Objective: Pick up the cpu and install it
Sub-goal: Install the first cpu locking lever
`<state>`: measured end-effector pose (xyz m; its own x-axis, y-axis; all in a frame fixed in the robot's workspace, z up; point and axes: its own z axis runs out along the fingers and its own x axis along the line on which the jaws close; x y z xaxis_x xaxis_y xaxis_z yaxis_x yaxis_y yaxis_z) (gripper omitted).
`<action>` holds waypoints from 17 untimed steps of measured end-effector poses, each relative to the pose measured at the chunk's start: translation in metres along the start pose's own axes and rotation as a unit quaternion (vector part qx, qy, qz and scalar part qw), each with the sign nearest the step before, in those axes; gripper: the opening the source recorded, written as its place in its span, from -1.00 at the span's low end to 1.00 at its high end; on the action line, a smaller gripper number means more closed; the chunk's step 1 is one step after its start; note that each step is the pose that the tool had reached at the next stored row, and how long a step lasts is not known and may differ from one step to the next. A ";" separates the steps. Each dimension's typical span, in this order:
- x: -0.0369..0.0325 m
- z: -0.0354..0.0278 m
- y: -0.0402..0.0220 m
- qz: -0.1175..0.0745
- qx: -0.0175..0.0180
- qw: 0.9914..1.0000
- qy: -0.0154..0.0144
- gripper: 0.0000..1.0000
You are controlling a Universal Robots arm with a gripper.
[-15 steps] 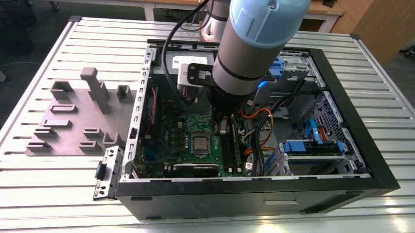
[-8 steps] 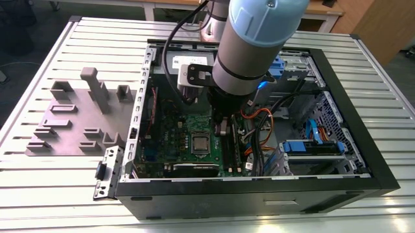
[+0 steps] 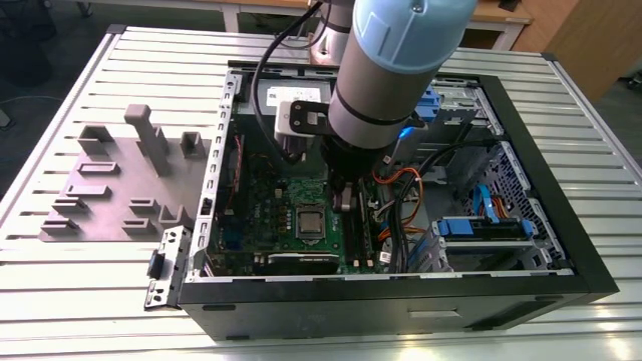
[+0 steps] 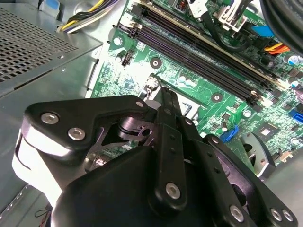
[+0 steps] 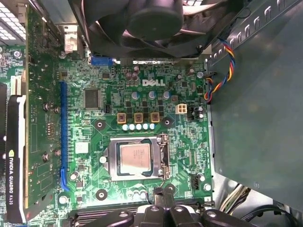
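You are looking at the cpu [image 5: 134, 160] already sitting in its socket on the green motherboard [image 5: 180, 137], framed by the silver socket bracket [image 5: 164, 156]; in the exterior view it is lying flat near the middle of the open computer case [image 3: 592, 280], which is resting on the slatted table [image 3: 60, 286]. The gripper [image 5: 164, 193] is hovering above the board just beside the socket's edge, close to the memory slots [image 4: 203, 56], and its jaws are drawn narrow, nearly together, holding nothing.

Judging from its look, the chip is going to be light, stiff and thin, with a smooth metal top that is likely giving little friction. You are probably dealing with something fragile: the contacts underneath and the socket beneath it would not tolerate tilt, dragging or downward force. The sensible hold is across two opposite side edges of the pale rim, keeping it level, never pinching the flat faces. The bracket is crowding those edges closely, so your room for the fingertips is looking tight.
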<state>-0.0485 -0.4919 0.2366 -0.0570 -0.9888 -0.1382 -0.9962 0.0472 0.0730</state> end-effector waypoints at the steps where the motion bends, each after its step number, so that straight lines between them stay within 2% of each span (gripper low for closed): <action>1: 0.0001 0.0001 0.0000 0.000 0.000 1.000 0.000 -0.79; 4: 0.0002 0.0005 0.0000 0.000 0.001 1.000 0.000 -0.79; 6: 0.0002 0.0009 -0.0001 0.000 0.001 1.000 0.002 -0.79; 8: 0.0003 0.0013 -0.0001 0.000 0.002 1.000 0.006 -0.79; 11: 0.0005 0.0022 -0.0002 0.001 0.002 1.000 0.012 -0.79; 17: 0.0008 0.0037 -0.0003 0.001 0.003 1.000 0.021 -0.79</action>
<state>-0.0485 -0.4922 0.2328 -0.0564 -0.9937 -0.0967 -0.9965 0.0501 0.0671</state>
